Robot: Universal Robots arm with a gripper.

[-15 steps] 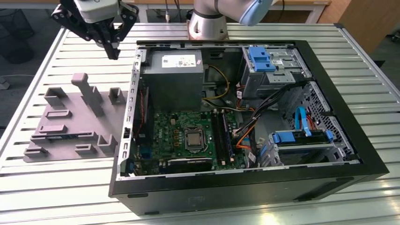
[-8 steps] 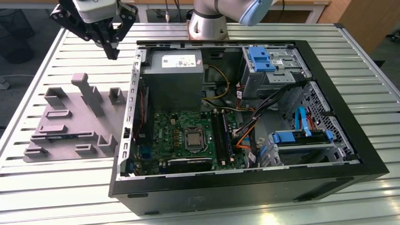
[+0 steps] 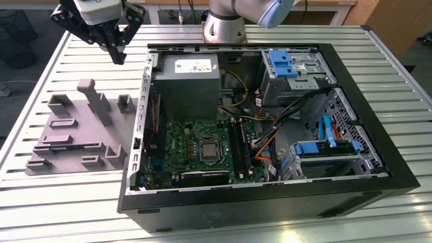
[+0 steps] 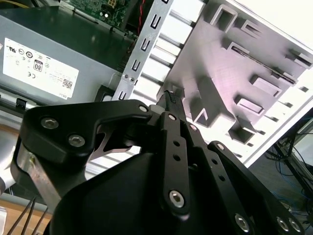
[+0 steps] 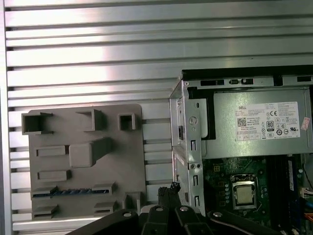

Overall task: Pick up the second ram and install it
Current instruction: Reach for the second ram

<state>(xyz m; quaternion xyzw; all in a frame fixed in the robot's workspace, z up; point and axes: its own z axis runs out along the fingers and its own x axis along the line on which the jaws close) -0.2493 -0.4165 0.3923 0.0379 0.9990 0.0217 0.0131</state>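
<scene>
Hovering claw (image 3: 119, 57), ram (image 5: 73, 192) in fixture (image 5: 124, 161), case (image 5: 189, 128) beside

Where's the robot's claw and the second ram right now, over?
Gripper shut, empty, hovering over table beside case. Ram lying in grey holder slot, untouched. Nothing seen between them.

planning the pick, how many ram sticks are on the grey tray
1. The ram stick stands on edge in the long slot between two holders on the grey tray, beside the computer case. Other slots look empty, though their walls could hide something.
</scene>
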